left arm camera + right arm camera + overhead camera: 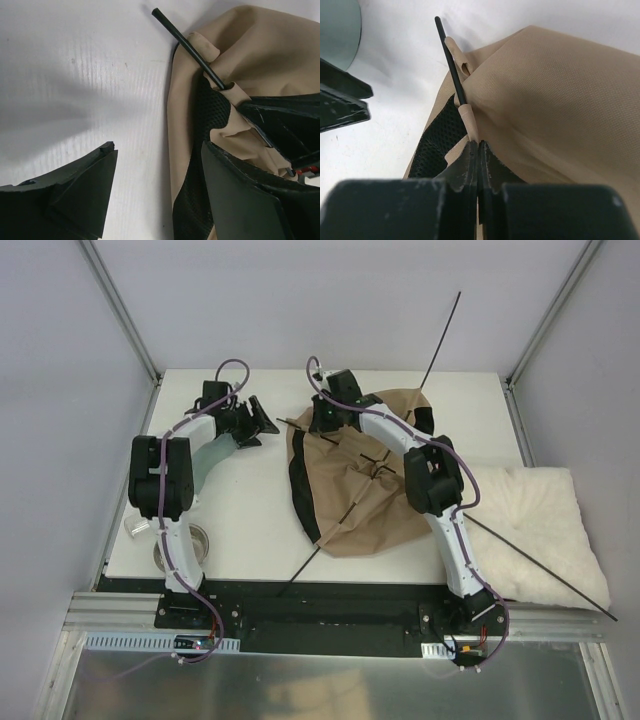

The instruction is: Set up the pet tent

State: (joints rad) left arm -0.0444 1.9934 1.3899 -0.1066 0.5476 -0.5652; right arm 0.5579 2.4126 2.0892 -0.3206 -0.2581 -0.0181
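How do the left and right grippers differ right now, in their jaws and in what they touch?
The left gripper has its jaws apart; the right gripper has its jaws shut. The left gripper holds nothing and hangs over the table beside the pet tent; the right gripper pinches the tent's tan fabric at the sleeve where a thin black pole sticks out. Both are black and sit close together at the tent's far left edge.

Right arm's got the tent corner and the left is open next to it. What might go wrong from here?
1. Right gripper pinches only a thin fold of tent beside the pole; a pull may slip it free.
2. Left gripper hangs open by the pole tip; closing there might catch mesh, not pole.
3. Another pole juts over the cushion; tugging could swing it.
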